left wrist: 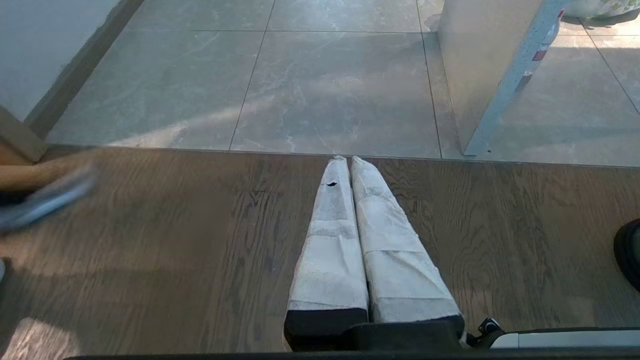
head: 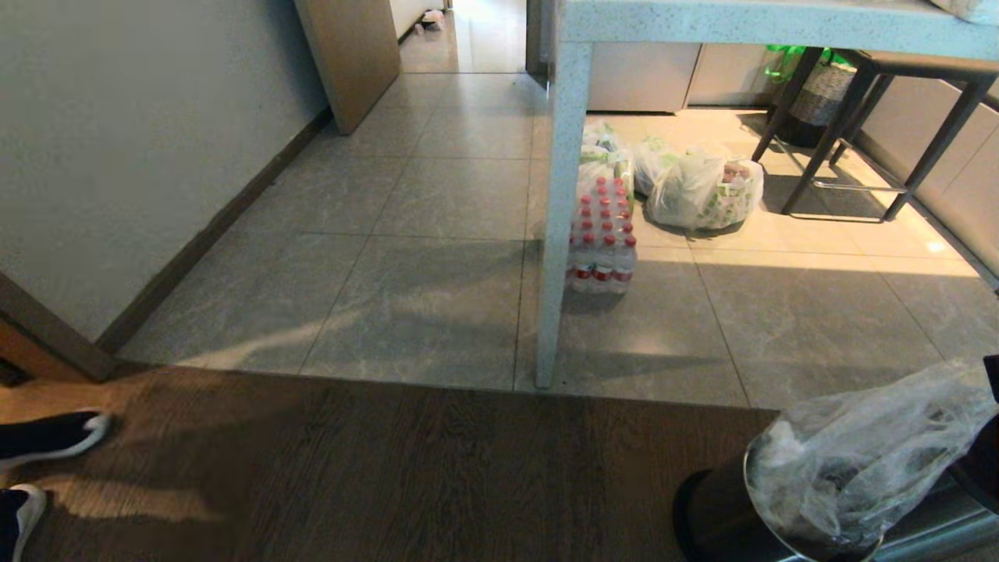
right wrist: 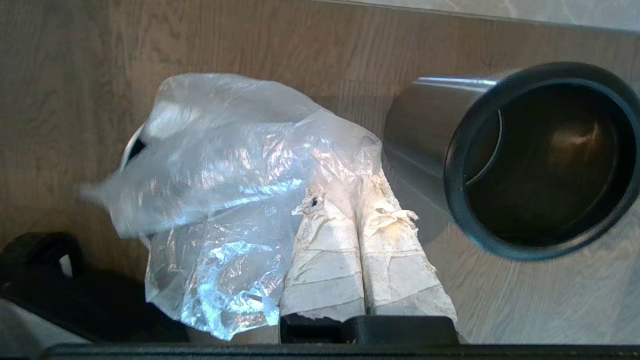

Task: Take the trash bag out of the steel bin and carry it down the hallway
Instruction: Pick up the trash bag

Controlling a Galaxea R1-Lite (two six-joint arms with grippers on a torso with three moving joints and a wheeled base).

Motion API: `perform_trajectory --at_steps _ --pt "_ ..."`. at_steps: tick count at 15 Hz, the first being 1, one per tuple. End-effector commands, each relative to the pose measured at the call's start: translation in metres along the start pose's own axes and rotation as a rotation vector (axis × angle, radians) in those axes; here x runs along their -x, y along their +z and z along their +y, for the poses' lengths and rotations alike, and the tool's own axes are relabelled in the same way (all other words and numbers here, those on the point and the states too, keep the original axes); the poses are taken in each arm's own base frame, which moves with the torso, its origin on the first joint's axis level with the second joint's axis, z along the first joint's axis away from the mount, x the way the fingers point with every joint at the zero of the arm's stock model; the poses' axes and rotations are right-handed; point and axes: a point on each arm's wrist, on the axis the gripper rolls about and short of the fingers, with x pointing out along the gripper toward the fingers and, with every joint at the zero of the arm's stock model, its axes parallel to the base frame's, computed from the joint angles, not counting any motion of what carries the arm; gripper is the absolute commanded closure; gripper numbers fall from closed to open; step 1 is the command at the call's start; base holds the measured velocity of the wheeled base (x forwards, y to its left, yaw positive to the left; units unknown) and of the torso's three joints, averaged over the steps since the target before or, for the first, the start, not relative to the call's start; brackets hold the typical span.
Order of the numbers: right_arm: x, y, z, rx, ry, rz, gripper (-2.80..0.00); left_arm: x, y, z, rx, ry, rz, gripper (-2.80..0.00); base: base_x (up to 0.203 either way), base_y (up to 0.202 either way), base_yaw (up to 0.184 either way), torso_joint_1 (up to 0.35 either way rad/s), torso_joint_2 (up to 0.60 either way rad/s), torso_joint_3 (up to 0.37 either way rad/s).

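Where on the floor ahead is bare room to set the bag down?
Free: grey tiles between the left wall and the counter leg. Crowded: under the counter, a bottle pack and white bags. The right pincer grips the trash bag.

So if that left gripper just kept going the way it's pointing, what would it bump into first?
Probably the floor: the left gripper, shut and holding nothing, points forward and down over the wooden floor toward the grey tiles. Depth is hard to judge.

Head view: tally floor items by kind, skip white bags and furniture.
clear wrinkly plastic trash bag: 1
round brushed-steel bin: 1
woven basket with green lining: 1
shrink-wrapped pack of red-capped bottles: 1
black shoes with white soles: 2
Total: 6
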Motion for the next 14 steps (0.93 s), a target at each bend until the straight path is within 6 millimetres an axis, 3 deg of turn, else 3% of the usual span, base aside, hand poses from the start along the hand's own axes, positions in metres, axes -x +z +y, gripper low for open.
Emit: perform_trajectory --at_steps 1,4,9,14 --pt "-0.025 -0.001 -0.012 -0.006 0.019 0.022 0.0 0.0 0.0 0.0 0.0 0.0 0.003 0.0 0.0 0.0 0.0 0.0 0.0 0.0" --pt "-0.048 0.007 -0.028 0.019 0.014 0.016 0.0 0.0 0.0 0.0 0.0 0.0 0.003 0.0 0.0 0.0 0.0 0.0 0.0 0.0" --pt "-0.081 0.003 -0.041 0.124 0.004 0.063 0.0 0.0 0.0 0.0 0.0 0.0 0.003 0.0 0.0 0.0 0.0 0.0 0.0 0.0" --pt "-0.109 -0.001 -0.018 0.13 0.137 0.17 0.0 0.0 0.0 0.0 0.0 0.0 0.003 0.0 0.0 0.0 0.0 0.0 0.0 0.0"
